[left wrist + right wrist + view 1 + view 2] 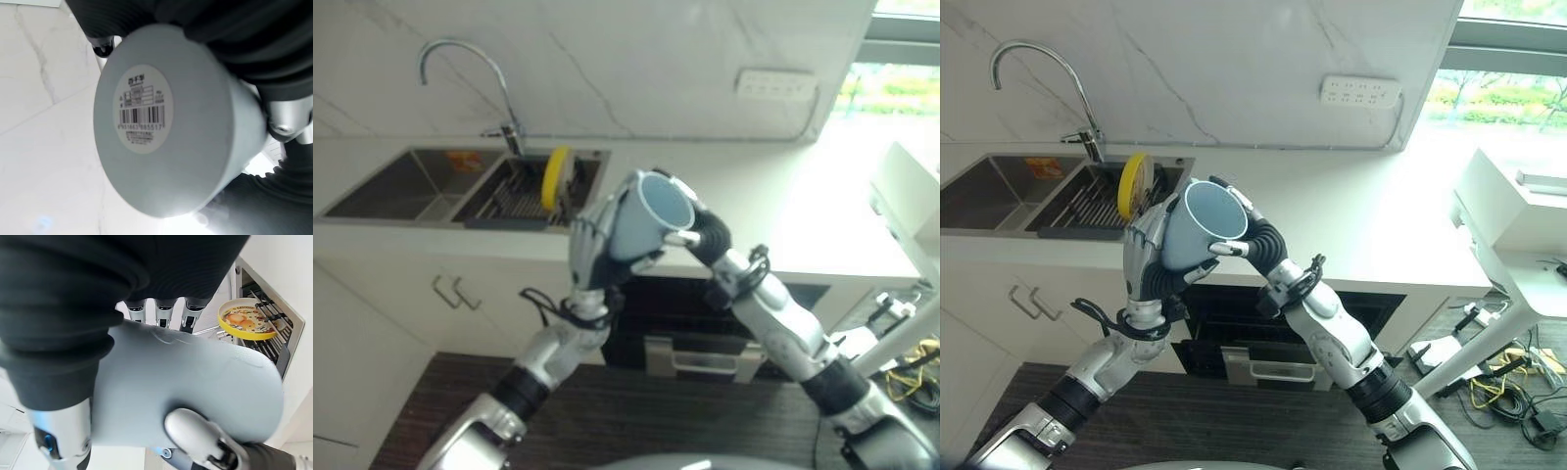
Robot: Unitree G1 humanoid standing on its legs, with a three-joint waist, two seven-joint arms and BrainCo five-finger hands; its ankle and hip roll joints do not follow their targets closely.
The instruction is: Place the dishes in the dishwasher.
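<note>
A pale blue cup hangs in the air above the counter's front edge, tilted with its open mouth facing up and toward me. My left hand wraps its side from the left, fingers and thumb curled round the body. My right hand is open around it from the right at the rim, not yet gripping. The left wrist view looks at the cup's base, which carries a barcode label. A yellow plate stands on edge in the sink's rack. The dark dishwasher sits under the counter, below the hands.
A double sink with a curved tap lies at the left. White counter runs right to a window. A power strip hangs on the marble wall. A white stand is at the far right, and cabinet doors are below the sink.
</note>
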